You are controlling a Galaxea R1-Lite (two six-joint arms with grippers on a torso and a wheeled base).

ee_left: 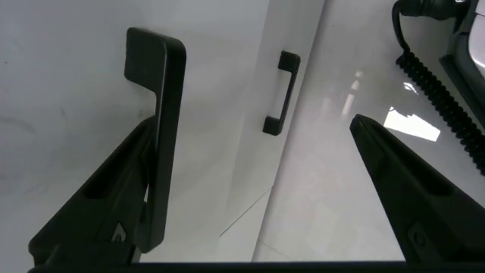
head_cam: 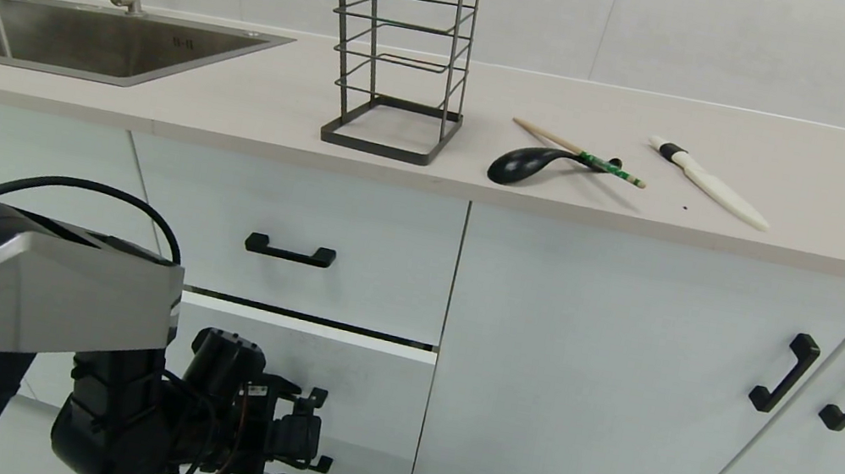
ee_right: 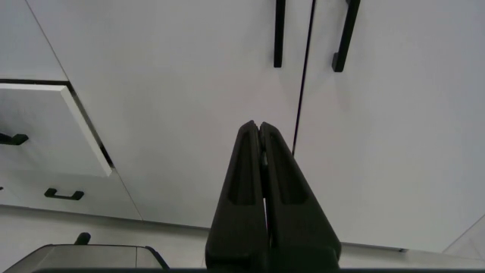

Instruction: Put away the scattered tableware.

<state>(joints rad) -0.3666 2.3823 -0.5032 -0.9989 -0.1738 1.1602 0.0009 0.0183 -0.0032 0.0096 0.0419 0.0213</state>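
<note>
Left pincer [ee_left: 250, 121] low, spread wide beside black handle [ee_left: 157, 129], right pincer [ee_right: 259, 127] pressed together, facing cabinet doors [ee_right: 379, 152]

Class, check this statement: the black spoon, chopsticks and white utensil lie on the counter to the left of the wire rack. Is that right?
Not quite. The head view shows the black spoon, chopsticks and white utensil on the counter to the right of the wire rack, not the left.
</note>
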